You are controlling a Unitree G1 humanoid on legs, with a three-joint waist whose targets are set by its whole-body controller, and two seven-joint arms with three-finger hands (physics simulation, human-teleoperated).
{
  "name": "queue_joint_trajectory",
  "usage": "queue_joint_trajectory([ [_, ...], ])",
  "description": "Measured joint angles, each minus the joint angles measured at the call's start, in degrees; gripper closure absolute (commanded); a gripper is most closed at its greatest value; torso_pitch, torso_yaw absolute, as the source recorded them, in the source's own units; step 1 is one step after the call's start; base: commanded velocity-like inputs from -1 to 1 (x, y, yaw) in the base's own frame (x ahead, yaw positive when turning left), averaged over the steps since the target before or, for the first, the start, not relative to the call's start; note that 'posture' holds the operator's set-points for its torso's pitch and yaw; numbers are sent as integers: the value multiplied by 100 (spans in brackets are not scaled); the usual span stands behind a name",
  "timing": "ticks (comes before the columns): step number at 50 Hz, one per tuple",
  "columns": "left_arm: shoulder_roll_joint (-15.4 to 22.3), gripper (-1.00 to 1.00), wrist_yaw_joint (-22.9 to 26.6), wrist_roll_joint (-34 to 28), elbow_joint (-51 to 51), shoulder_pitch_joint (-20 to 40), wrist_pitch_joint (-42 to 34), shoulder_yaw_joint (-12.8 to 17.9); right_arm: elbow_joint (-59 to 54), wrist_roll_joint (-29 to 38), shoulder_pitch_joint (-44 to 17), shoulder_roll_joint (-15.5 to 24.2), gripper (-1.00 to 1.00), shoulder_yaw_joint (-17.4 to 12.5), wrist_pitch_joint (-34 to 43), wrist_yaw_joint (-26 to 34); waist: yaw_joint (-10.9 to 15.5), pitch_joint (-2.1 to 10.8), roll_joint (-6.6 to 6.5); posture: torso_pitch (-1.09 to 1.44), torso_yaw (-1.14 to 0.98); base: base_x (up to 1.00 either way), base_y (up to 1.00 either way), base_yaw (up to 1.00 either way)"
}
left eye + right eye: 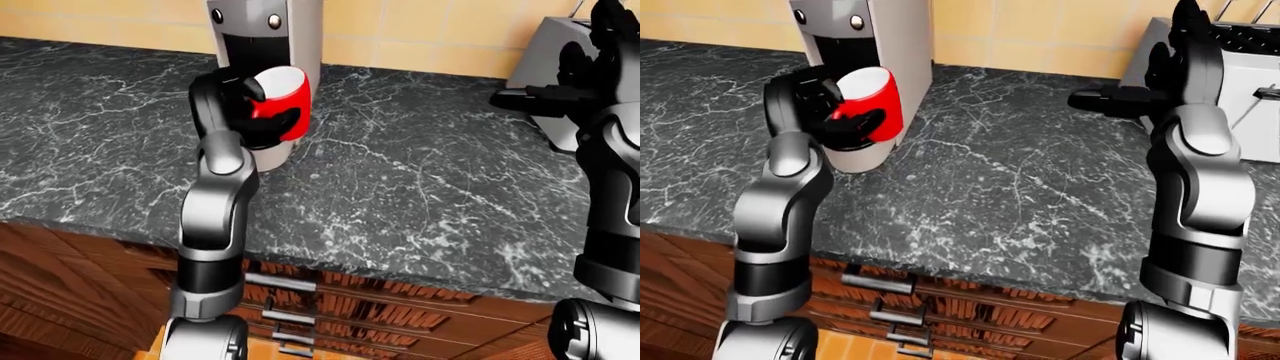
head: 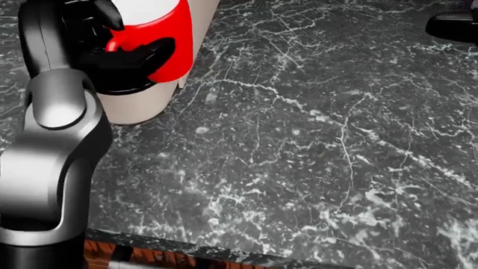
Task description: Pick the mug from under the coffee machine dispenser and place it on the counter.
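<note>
Nearest the camera runs the dark marbled tabletop (image 1: 420, 187), its edge above wooden drawers (image 1: 330, 300). A broad bare stretch of it lies between the two arms.

Further in, the left hand (image 1: 262, 118) is clenched around the red mug (image 1: 283, 101). One black finger crosses the mug's outer side while the others wrap the side toward the arm. The mug is tilted, its white inside showing toward the upper left of the left-eye view. It sits at the mouth of the coffee machine (image 1: 270, 45), over the drip tray, and whether it touches the tray cannot be told.

The mug looks rigid and smooth, probably ceramic. It is likely light enough for one hand, yet slippery and liable to chip if knocked against the machine. A grip round the body, as now, seems sound. Levelling it before setting it down would keep it from toppling. The handle is partly hidden behind the fingers.

On the right, the right hand (image 1: 1120, 97) hovers above the tabletop with its fingers spread, holding nothing. Beyond it stands a toaster (image 1: 1240, 67) against the yellow tiled wall (image 1: 420, 30).
</note>
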State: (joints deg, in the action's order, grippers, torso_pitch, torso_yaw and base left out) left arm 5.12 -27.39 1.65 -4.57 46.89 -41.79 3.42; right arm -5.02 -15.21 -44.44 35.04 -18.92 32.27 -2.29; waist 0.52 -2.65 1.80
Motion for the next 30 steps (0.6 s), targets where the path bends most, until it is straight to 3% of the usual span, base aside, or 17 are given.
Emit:
queue_joint_trajectory([
  [14,139,100,669,-326,-815,-62,-696,18,33,7,-4,5,-100,-14,23,-10,-16,-2,-7,0,0,0,0,0],
  [30,-140,100,958,-393,-1991,117,-1712,-135,7,10,-2,5,-100,-8,3,10,-5,-36,28,0,0,0,0,0],
])
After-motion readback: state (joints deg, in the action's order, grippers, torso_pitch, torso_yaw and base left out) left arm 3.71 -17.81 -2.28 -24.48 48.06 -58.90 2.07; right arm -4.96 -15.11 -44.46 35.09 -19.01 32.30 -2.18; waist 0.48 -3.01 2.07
